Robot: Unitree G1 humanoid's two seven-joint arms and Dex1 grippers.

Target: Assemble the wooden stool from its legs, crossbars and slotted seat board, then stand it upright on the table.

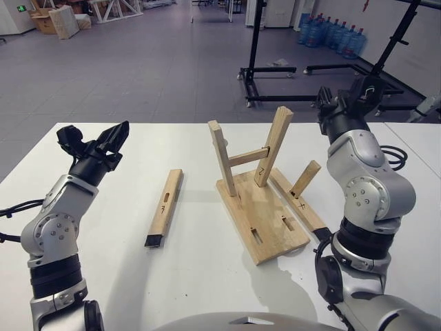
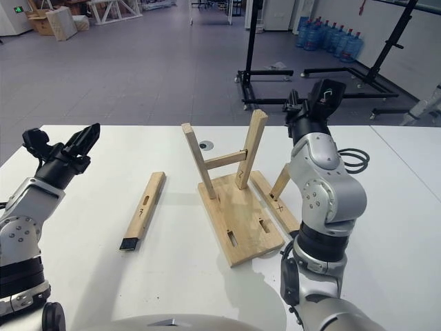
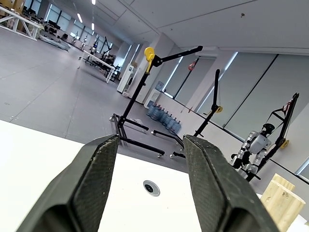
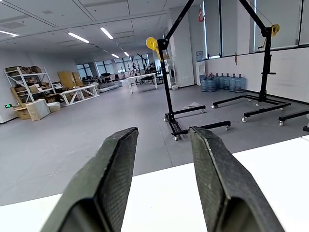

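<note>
The slotted seat board [image 1: 265, 224] lies flat mid-table. Two legs [image 1: 222, 160] [image 1: 273, 145] stand in it, joined by a crossbar [image 1: 248, 157]. The tops of those legs [image 3: 282, 198] also show in the left wrist view. A loose leg [image 1: 164, 207] lies flat to the board's left. Along the board's right edge lies another leg [image 1: 302, 203] with a short crossbar [image 1: 305, 178] sticking up from it. My left gripper [image 1: 118, 135] [image 3: 150, 140] hovers open above the table's left part, empty. My right gripper [image 1: 325, 102] [image 4: 164, 131] is raised behind the board's right side, open and empty.
The white table [image 1: 207, 276] has a small round hole [image 2: 204, 145] near its far edge. Black wheeled metal stands [image 1: 275, 76] are on the floor beyond the table. Bare tabletop lies between the loose leg and the near edge.
</note>
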